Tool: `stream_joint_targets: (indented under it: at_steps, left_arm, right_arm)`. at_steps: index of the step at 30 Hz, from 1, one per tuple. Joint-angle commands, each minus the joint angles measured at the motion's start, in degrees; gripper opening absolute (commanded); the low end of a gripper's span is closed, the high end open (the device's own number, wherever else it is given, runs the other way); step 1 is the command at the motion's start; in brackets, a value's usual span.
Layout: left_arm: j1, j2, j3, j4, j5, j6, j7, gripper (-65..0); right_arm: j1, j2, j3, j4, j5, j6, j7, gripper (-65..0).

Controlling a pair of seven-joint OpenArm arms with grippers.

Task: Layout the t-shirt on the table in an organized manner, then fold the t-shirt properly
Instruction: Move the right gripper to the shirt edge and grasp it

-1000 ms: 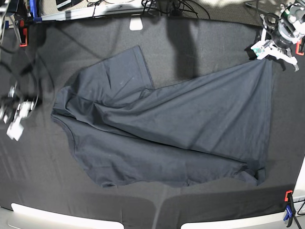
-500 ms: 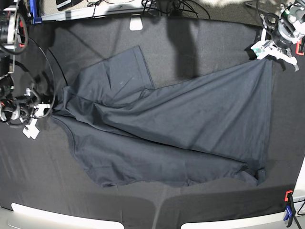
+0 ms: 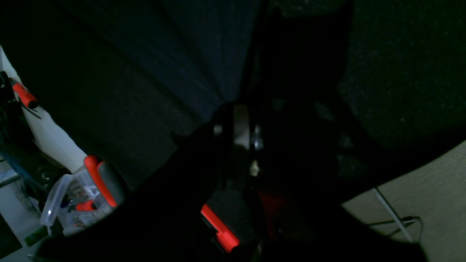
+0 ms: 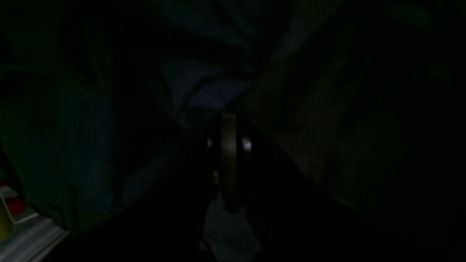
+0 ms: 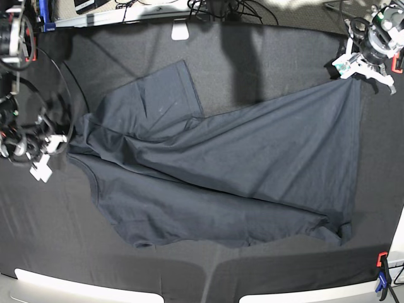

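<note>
Only the left gripper pinches the t-shirt [image 5: 227, 170]: left gripper [image 5: 361, 68] upper right, right gripper [image 5: 55, 144] mid-left; I'm still laying out, so next I'd pull it taut.

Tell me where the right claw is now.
In the base view the right claw is at the left side, shut at the edge of the dark charcoal-grey thin-fabric t-shirt.

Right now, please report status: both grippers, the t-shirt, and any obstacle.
Left gripper shut on t-shirt corner. Right gripper shut at shirt's opposite edge; grip on fabric unconfirmed. Shirt spread but wrinkled on table, unfolded. Nothing in the way.
</note>
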Motion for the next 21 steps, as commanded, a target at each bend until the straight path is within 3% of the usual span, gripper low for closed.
stream_joint_targets:
  at_steps: [1,10,15,21]
  left_arm:
    - [0.2,-1.0,-0.4,0.8,0.5,0.7,-0.3,-65.0]
    - [0.2,-1.0,-0.4,0.8,0.5,0.7,-0.5,-65.0]
    - [0.2,-1.0,-0.4,0.8,0.5,0.7,-1.0,-65.0]
    - [0.2,-1.0,-0.4,0.8,0.5,0.7,-1.0,-65.0]
  right_arm:
    - [0.8,2.3,0.2,0.6,-0.4,0.8,-0.9,-65.0]
    - [-0.9,6.8,0.2,0.6,1.6,0.9,-0.9,-65.0]
    - [-0.9,5.9,0.2,0.6,6.3,0.9,-0.9,-65.0]
    - [-0.7,3.5,0.2,0.9,5.6,0.9,-0.9,-64.8]
